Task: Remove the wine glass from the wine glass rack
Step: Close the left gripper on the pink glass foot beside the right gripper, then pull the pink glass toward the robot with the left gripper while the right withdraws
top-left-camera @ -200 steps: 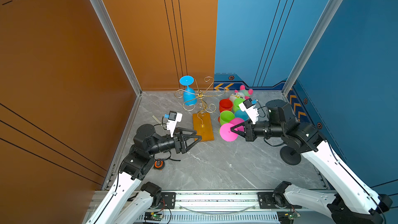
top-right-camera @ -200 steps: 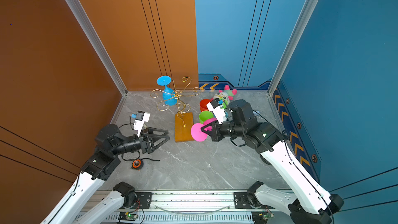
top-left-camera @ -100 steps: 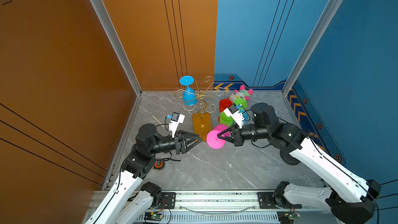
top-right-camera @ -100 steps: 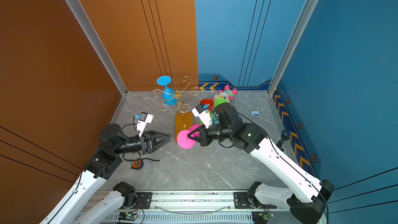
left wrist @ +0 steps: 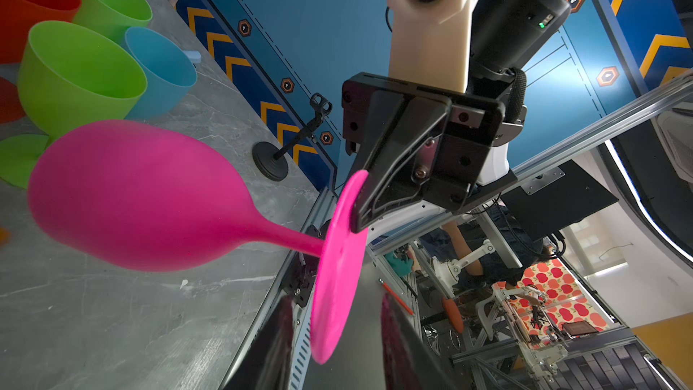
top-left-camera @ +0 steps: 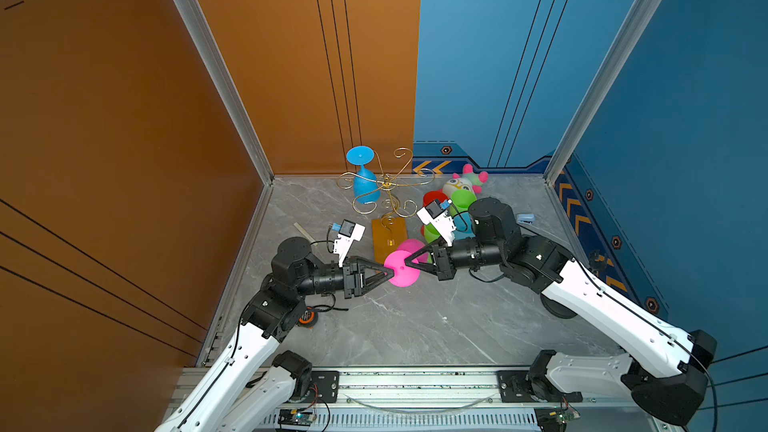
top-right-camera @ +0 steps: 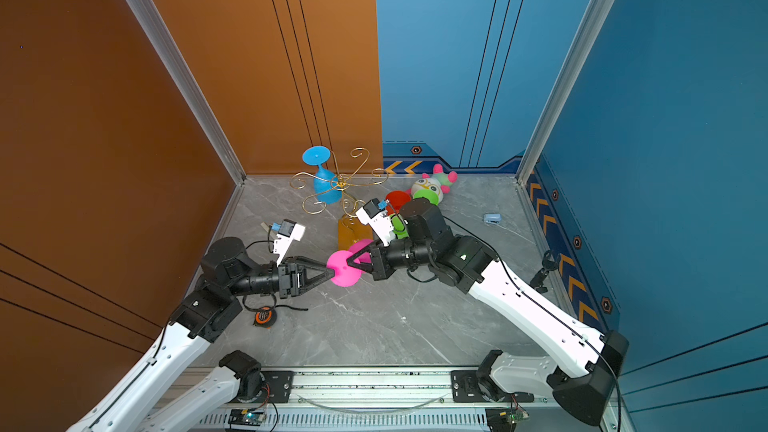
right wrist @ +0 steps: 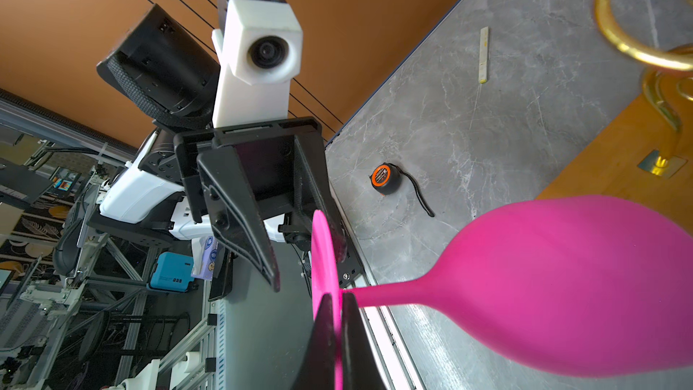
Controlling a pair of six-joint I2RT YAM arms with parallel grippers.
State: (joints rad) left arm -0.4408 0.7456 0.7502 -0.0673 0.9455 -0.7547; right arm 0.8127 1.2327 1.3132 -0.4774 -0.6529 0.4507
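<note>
Right wrist: right claw (right wrist: pixel 339 303) pinches wine glass (right wrist: pixel 562 287) foot.

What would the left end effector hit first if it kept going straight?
Probably the pink wine glass: its foot's rim sits between the fingers of the left end effector, while the right end effector pinches it.

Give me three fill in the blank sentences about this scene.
The right gripper is shut on the foot of a ____ wine glass.
The hanging glass on the wine glass rack is ____.
The tape measure lies near the ____ arm.
Missing: pink; blue; left.
</note>
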